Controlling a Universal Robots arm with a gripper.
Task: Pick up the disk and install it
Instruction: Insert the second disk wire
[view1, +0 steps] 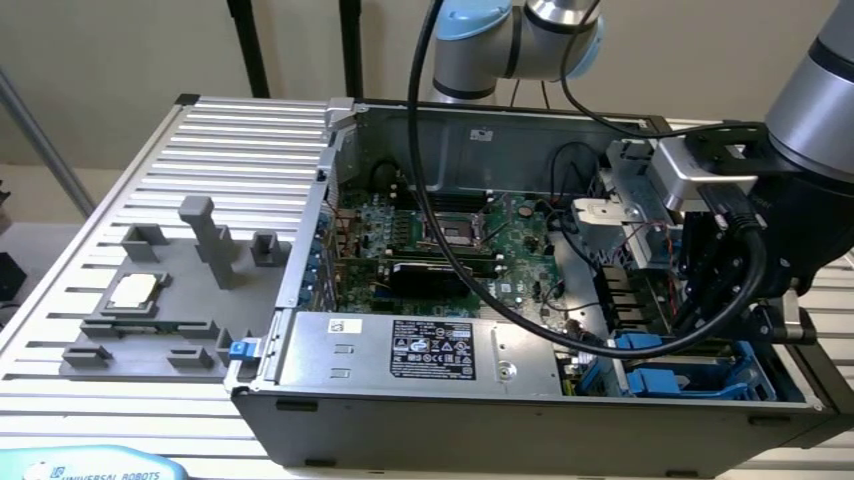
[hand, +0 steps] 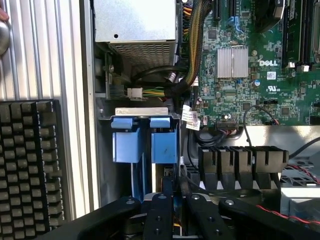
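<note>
In the wrist view my gripper (hand: 173, 194) reaches into the drive bay at the corner of the open computer case (view1: 534, 410). Its two black fingers (hand: 159, 210) stand close together on a thin blue-edged piece, the edge of the disk (hand: 173, 202), most of which they hide. Just beyond the fingertips, two bright blue carrier fronts (hand: 127, 140) (hand: 164, 142) sit side by side in the bay. In the exterior view the arm's wrist (view1: 747, 230) hangs over the blue bay (view1: 667, 380) at the case's near corner on the exterior view's right, covering the fingers.
The grey power-supply box (view1: 414, 348) lies along the case's front, the green motherboard (view1: 454, 240) behind it. Cables (hand: 185, 75) run close to the bay. A grey fixture (view1: 147, 320) on the slatted table (view1: 80, 400) at the exterior view's left holds a small silver chip (view1: 134, 292).
</note>
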